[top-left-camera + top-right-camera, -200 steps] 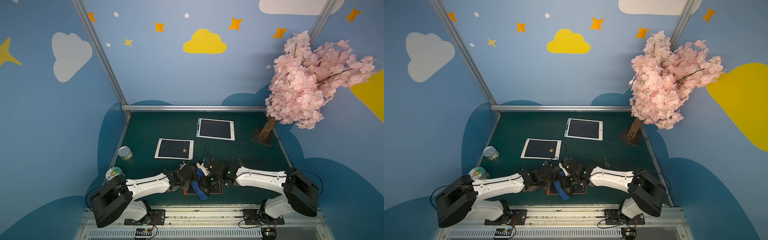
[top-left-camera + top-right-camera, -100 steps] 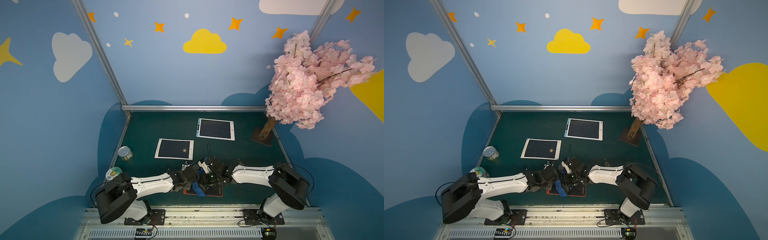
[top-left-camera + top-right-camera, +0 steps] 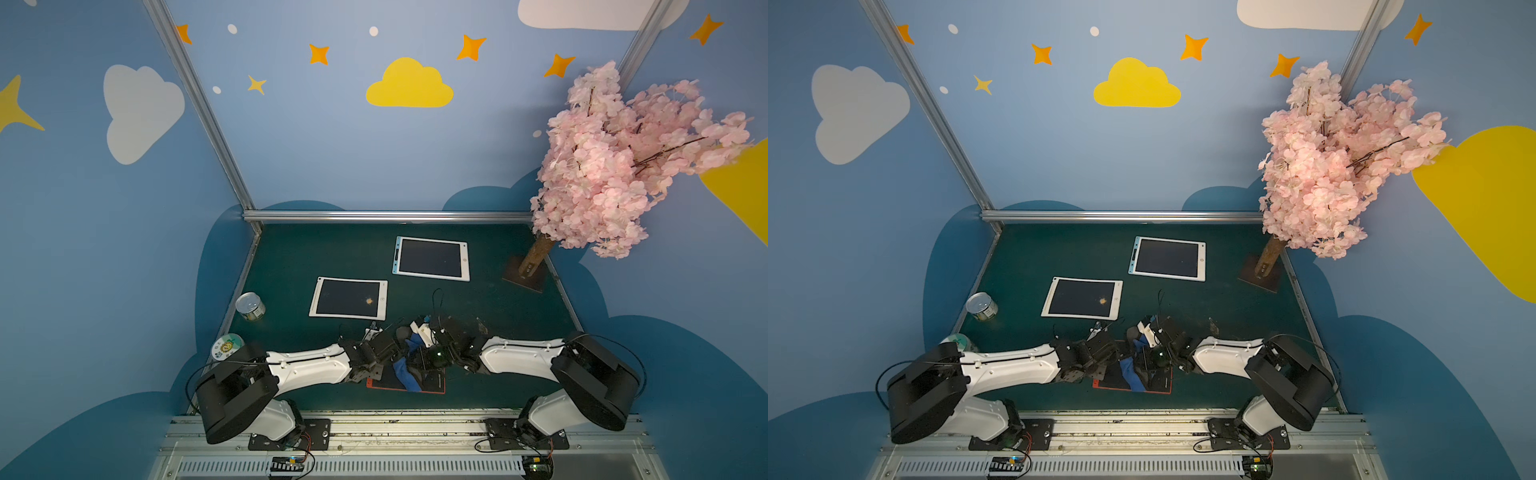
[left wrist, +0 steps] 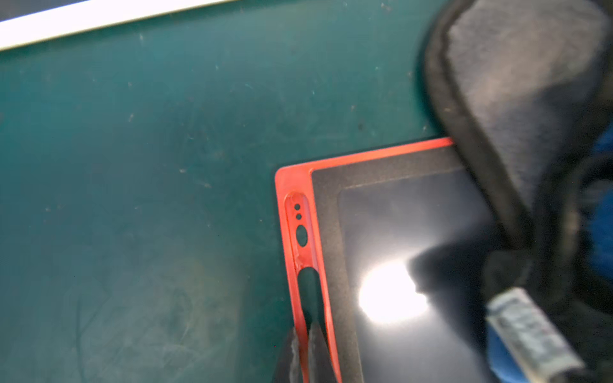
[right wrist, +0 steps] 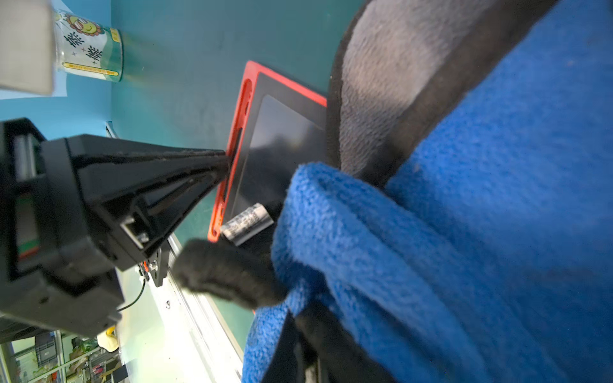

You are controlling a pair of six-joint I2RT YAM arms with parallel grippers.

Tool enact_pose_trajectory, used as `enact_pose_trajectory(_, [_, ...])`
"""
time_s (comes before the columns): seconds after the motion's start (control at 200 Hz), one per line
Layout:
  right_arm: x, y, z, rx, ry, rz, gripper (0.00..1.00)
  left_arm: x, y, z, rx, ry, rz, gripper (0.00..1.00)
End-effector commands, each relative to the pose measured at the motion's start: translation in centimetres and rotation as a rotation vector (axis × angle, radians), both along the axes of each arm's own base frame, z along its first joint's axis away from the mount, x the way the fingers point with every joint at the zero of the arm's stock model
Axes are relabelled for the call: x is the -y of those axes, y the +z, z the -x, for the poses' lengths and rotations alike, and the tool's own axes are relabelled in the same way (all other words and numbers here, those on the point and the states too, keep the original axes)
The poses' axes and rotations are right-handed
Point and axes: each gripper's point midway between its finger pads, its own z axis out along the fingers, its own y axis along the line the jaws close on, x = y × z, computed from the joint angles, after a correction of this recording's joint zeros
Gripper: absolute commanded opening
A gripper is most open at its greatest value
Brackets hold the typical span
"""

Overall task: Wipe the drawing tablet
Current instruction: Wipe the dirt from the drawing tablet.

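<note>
left hand [image 5: 227,162] clenched, tips bracing tablet [image 4: 391,212] edge | right hand [image 3: 417,361] grasping cloth [image 5: 431,232] | advice: press flat, stroke away from braced edge

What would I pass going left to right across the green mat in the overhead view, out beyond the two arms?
In a top view: tin can → white-framed tablet → blue-framed tablet → wooden base of the pink tree.

Robot test booth: cloud-painted walls [image 3: 332,145], aluminium frame [image 3: 386,216]
</note>
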Motion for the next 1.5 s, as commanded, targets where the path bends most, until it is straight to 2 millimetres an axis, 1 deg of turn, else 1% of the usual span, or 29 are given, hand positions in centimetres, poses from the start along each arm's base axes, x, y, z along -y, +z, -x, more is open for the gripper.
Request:
enact_pose_trajectory(0.0, [6.2,-4.6,2.5,-0.103,-0.048,0.261,0.0,-2.4,-3.1,2.7,-0.128,-0.026,-0.103,0.07])
enact_pose_trajectory(0.35, [10.8,-2.7,2.2,-0.053,-0.115,0.375,0.0,-2.6,-3.2,2.7,-0.132,-0.021,-0.115,0.06])
enact_pose_trajectory(0.505, [13.7,-1.9,2.0,-0.014,-0.191,0.468,0.0,-2.4,-3.0,2.6,-0.129,-0.023,-0.111,0.06])
enact_pose_trajectory(0.641, [16.0,-0.9,1.7,0.005,-0.298,0.519,0.0,-2.3,-2.9,2.5,-0.127,-0.022,-0.109,0.06])
enact_pose_trajectory(0.731, [18.1,-0.2,1.5,0.023,-0.386,0.575,0.0,-2.2,-2.9,2.5,-0.128,-0.022,-0.107,0.06])
enact_pose_trajectory(0.801, [20.0,0.7,0.8,0.065,-0.5,0.622,0.0,-2.2,-2.8,2.5,-0.13,-0.024,-0.106,0.05])
enact_pose_trajectory(0.861, [21.1,1.3,0.3,0.104,-0.571,0.627,0.0,-2.2,-2.8,2.5,-0.129,-0.023,-0.103,0.05])
enact_pose_trajectory(0.906, [21.6,1.9,0.0,0.135,-0.609,0.616,0.0,-2.2,-2.8,2.5,-0.128,-0.023,-0.101,0.05])
enact_pose_trajectory(1.001, [23.5,3.6,-0.7,0.213,-0.724,0.616,0.0,-2.3,-2.7,2.6,-0.126,-0.018,-0.096,0.06])
enact_pose_trajectory(1.056, [24.3,4.6,-1.1,0.266,-0.768,0.599,0.0,-2.3,-2.6,2.6,-0.122,-0.013,-0.089,0.06])
enact_pose_trajectory(1.136, [24.3,6.2,-1.5,0.339,-0.769,0.537,0.0,-2.4,-2.5,2.6,-0.119,-0.01,-0.084,0.06])
enact_pose_trajectory(1.231, [22.4,8.5,-2.3,0.449,-0.673,0.396,0.0,-2.7,-2.5,2.6,-0.115,0.003,-0.097,0.06])
enact_pose_trajectory(1.271, [22.0,9.1,-2.4,0.474,-0.65,0.368,0.0,-2.9,-2.6,2.6,-0.113,0.015,-0.099,0.07])
enact_pose_trajectory(1.341, [22.1,10.0,-2.5,0.499,-0.629,0.388,0.0,-3.1,-2.8,2.6,-0.118,0.042,-0.09,0.07])
enact_pose_trajectory(1.426, [22.3,10.3,-2.9,0.502,-0.598,0.463,0.0,-3.3,-3.2,2.4,-0.12,0.085,-0.063,0.06])
enact_pose_trajectory(1.496, [21.9,10.5,-3.4,0.498,-0.585,0.49,0.0,-3.6,-3.2,2.2,-0.121,0.122,-0.052,0.04])
